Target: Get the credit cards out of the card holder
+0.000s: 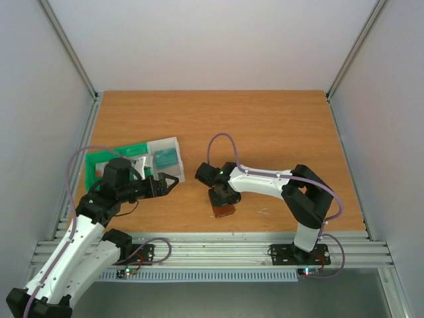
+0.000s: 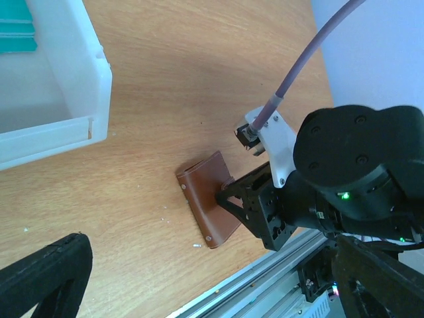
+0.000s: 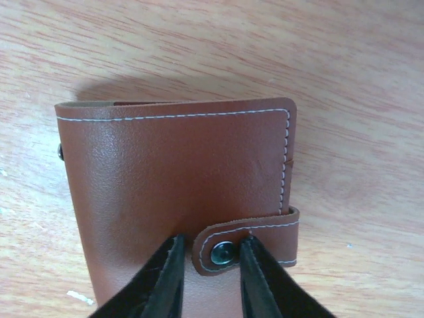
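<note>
The card holder (image 1: 225, 211), a brown leather wallet, lies closed on the table near the front edge, and the left wrist view shows it too (image 2: 205, 202). Its snap tab (image 3: 255, 240) is fastened over the cover (image 3: 179, 165). My right gripper (image 3: 211, 244) is down on it with its fingers astride the tab's rounded end. One finger touches the snap and the other stands a little off. My right gripper (image 1: 221, 196) hides part of the wallet from above. My left gripper (image 1: 171, 183) hangs wide open to the wallet's left, holding nothing. The credit cards are hidden.
A green and clear plastic compartment tray (image 1: 173, 143) stands at the left, just behind my left gripper. Its white wall (image 2: 73, 86) is close by in the left wrist view, with something teal (image 2: 14, 33) inside. The metal rail (image 1: 212, 248) runs along the table's front edge.
</note>
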